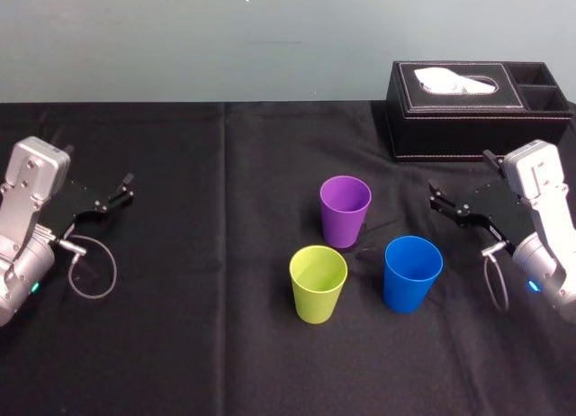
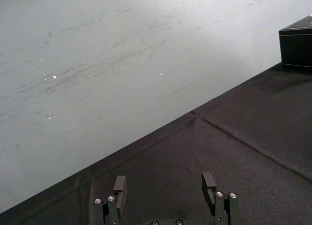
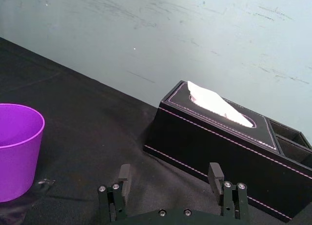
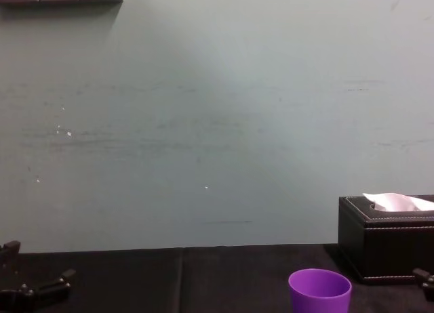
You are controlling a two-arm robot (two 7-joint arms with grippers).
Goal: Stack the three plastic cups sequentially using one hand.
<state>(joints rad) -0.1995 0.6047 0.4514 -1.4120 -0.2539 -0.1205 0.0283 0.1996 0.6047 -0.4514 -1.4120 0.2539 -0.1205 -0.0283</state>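
Presently all three cups stand upright, mouths up, on the table (image 1: 207,353), right of its centre and apart from one another. None is nested yet. The purple cup (image 1: 345,209) is farthest from the near edge. The green cup (image 1: 318,283) and the blue cup (image 1: 412,272) stand closer to that edge, green to the left and blue to the right. A tissue box (image 1: 468,110) occupies the far right corner, well apart from the cups.

Right gripper (image 3: 169,169): low near the right edge, just beside the blue cup, jaws spread, holding nothing. Left gripper (image 2: 164,180): near the left edge, well apart from the cups, jaws likewise spread and empty.

Handling assessment: the cups look light, thin-walled and smooth, so they are likely to tip or skid if nudged and may flex under a hard squeeze. The tapered wall could let a side grip slide. The rim appears the soundest hold, with one finger inside and one outside and moderate pressure. The right gripper is judged the better placed to begin.
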